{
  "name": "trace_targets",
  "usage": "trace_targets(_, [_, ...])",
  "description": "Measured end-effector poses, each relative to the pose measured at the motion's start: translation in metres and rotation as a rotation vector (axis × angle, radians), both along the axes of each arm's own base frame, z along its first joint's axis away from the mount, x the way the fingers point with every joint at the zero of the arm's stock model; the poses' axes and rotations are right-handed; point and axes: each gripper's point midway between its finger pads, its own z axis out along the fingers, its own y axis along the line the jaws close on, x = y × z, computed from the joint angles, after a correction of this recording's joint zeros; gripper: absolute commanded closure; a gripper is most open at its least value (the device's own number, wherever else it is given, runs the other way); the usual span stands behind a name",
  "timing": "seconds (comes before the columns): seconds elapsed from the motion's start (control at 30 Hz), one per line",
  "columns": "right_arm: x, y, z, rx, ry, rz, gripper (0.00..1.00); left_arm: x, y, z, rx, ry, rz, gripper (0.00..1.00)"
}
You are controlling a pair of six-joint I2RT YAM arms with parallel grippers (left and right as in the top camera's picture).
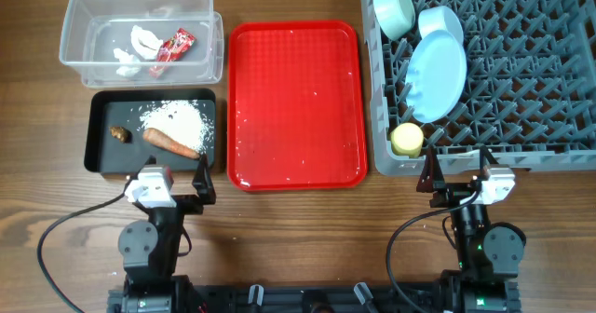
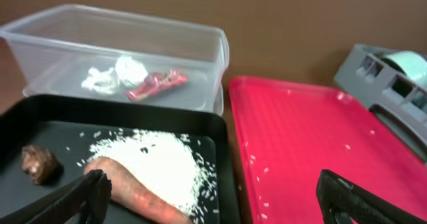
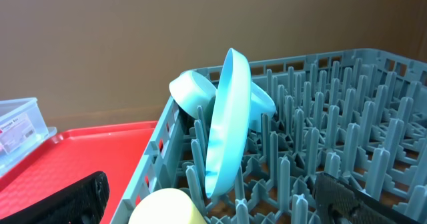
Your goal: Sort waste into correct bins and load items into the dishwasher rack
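Observation:
The grey dishwasher rack [image 1: 521, 71] holds the pale-green bowl [image 1: 394, 10], the light-blue bowl [image 1: 440, 21], the light-blue plate [image 1: 438, 75] standing on edge, and the yellow cup [image 1: 407, 139]. No white spoon shows. The clear tub [image 1: 84, 15] holds white paper scraps [image 1: 140, 45] and the red wrapper [image 1: 174, 48]. The black tray [image 1: 101, 150] holds rice [image 1: 177, 119], the carrot stick [image 1: 170, 142] and the brown morsel [image 1: 118, 133]. My left gripper [image 1: 177, 184] is open and empty, just in front of the black tray. My right gripper [image 1: 458, 171] is open and empty at the rack's front edge.
The red serving tray [image 1: 296, 103] lies between the bins and the rack, with a few stray rice grains on it. Black cables run along the table front by both arm bases.

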Motion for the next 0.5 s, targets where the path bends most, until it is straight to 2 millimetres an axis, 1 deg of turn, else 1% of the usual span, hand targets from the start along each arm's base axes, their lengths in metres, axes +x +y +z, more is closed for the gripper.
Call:
trace_targets(0.03, [0.000,0.000,0.000,0.000,0.000,0.000,0.00,0.000,0.001,0.003,-0.001,-0.012,0.005,0.00])
trace_targets(0.13, [0.000,0.000,0.000,0.000,0.000,0.000,0.00,-0.003,0.002,0.019,0.003,-0.084,0.014,0.00])
trace_targets(0.17, [0.000,0.000,0.000,0.000,0.000,0.000,0.00,-0.003,0.002,0.021,0.004,-0.091,0.014,0.00])
trace_targets(0.5, [0.000,0.000,0.000,0.000,0.000,0.000,0.00,-0.003,0.003,0.021,0.004,-0.091,0.016,0.00])
